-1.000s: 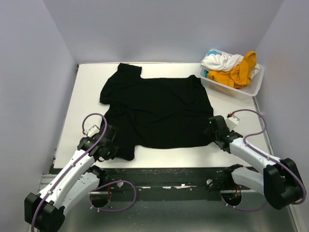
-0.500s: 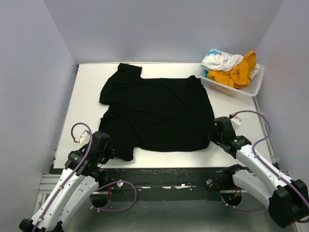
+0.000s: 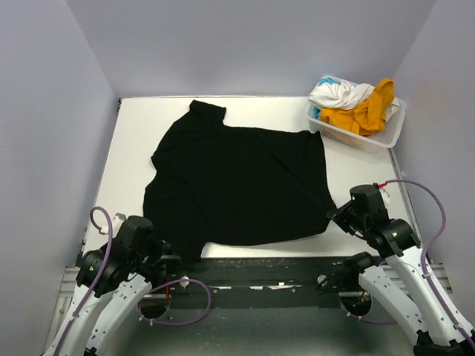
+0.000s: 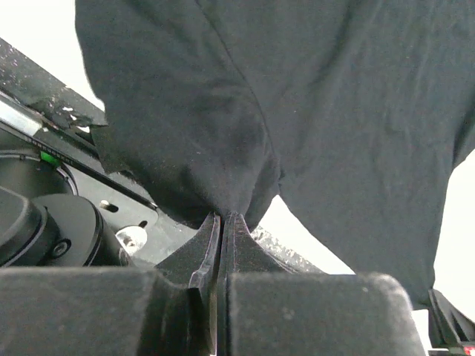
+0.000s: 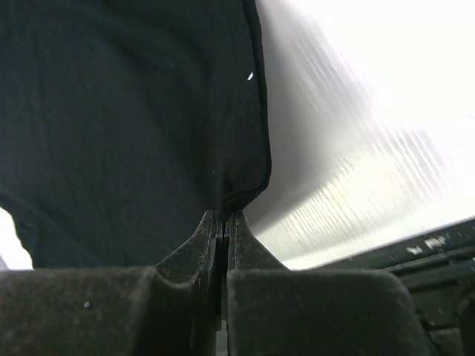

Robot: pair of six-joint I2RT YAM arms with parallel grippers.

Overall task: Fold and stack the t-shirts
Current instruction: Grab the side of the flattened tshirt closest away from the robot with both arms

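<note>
A large black t-shirt (image 3: 237, 182) lies spread over the white table, skewed, its collar on the left side. My left gripper (image 3: 172, 248) is shut on the shirt's near left corner (image 4: 223, 200) at the table's front edge. My right gripper (image 3: 335, 216) is shut on the near right hem corner (image 5: 241, 194). Both corners are pinched between closed jaws, and the cloth is stretched between them. White (image 3: 338, 94), mustard-yellow (image 3: 367, 111) and teal (image 3: 318, 112) t-shirts sit bunched in the basket.
A white slotted plastic basket (image 3: 386, 138) stands at the back right corner of the table (image 3: 133, 141). Grey walls close in on three sides. A dark metal rail (image 3: 260, 265) runs along the front edge, with the arm bases below it.
Both arms have pulled back toward the near edge, dragging the black t-shirt forward and skewing it. The right gripper has closed on the hem corner.
</note>
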